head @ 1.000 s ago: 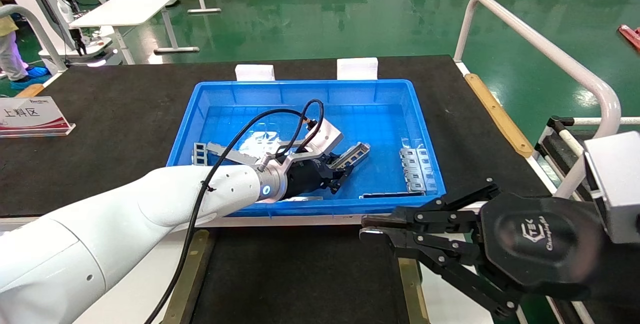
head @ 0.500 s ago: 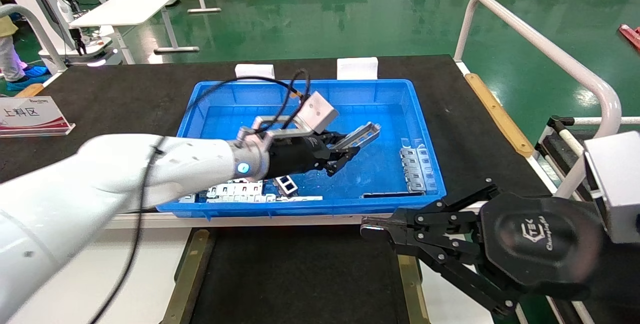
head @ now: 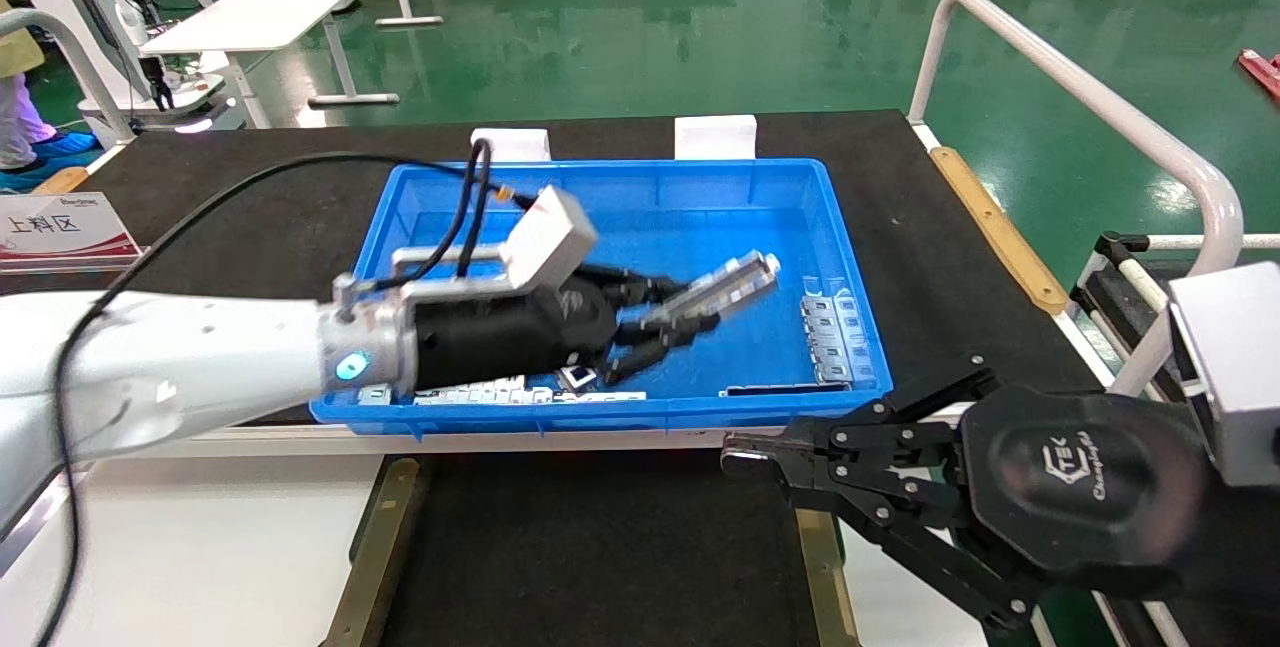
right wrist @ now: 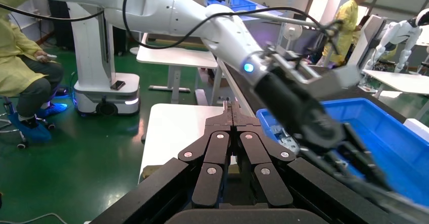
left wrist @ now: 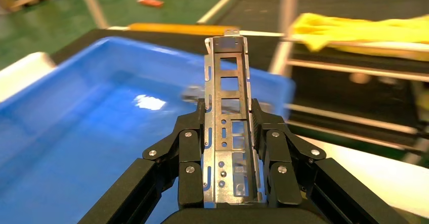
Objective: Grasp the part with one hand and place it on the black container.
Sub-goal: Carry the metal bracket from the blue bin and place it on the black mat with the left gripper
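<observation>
The part (head: pixel 725 287), a narrow silver channel with ladder-like cutouts, is held above the floor of the blue bin (head: pixel 850 257) by my left gripper (head: pixel 668 315), which is shut on it. In the left wrist view the part (left wrist: pixel 227 97) sticks out straight between the two black fingers (left wrist: pixel 189 143), its far end pointing past the bin's wall. The black container (head: pixel 600 547) lies in front of the bin, with olive-brass strips (head: pixel 372 547) along its sides. My right gripper (head: pixel 735 457) hovers shut over the container's right edge, holding nothing.
More metal pieces lie in the blue bin: tabbed plates (head: pixel 832 337) at its right and whitish plates (head: pixel 490 392) along the near wall. A sign (head: pixel 60 227) stands at the far left. A white railing (head: pixel 1100 107) runs along the table's right side.
My left gripper has risen from the bin floor with the part in it, and the part's free end has moved up and to the right. The right arm has not moved.
</observation>
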Controlling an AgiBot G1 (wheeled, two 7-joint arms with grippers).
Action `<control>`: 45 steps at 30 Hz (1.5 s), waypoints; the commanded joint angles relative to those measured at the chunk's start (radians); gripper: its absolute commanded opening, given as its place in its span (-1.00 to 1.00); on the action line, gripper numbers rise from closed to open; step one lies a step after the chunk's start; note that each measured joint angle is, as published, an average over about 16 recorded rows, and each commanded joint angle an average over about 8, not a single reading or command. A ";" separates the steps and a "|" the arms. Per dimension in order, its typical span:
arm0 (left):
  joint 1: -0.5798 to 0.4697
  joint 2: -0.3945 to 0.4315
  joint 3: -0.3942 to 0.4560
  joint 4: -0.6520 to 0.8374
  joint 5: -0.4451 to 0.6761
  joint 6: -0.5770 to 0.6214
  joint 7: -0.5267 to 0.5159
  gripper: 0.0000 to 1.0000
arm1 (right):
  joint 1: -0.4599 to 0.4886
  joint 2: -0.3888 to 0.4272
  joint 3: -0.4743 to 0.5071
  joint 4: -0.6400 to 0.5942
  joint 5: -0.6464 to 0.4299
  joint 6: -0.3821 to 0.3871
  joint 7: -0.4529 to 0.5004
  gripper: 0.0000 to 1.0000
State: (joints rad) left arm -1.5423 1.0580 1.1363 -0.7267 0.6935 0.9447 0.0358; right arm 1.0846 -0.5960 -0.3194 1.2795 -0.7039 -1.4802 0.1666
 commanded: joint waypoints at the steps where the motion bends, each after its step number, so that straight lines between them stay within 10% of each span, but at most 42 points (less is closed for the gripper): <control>1: 0.011 -0.031 -0.012 -0.021 -0.021 0.058 0.024 -1.00 | 0.000 0.000 0.000 0.000 0.000 0.000 0.000 -1.00; 22: 0.400 -0.230 0.085 -0.463 -0.041 -0.266 -0.144 -1.00 | 0.000 0.000 -0.001 0.000 0.001 0.000 0.000 -1.00; 45: 0.650 0.008 0.099 -0.466 -0.138 -0.913 -0.335 -1.00 | 0.000 0.001 -0.002 0.000 0.001 0.001 -0.001 -1.00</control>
State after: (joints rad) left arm -0.8926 1.0637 1.2303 -1.1930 0.5562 0.0399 -0.2993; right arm 1.0849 -0.5954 -0.3209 1.2795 -0.7028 -1.4795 0.1659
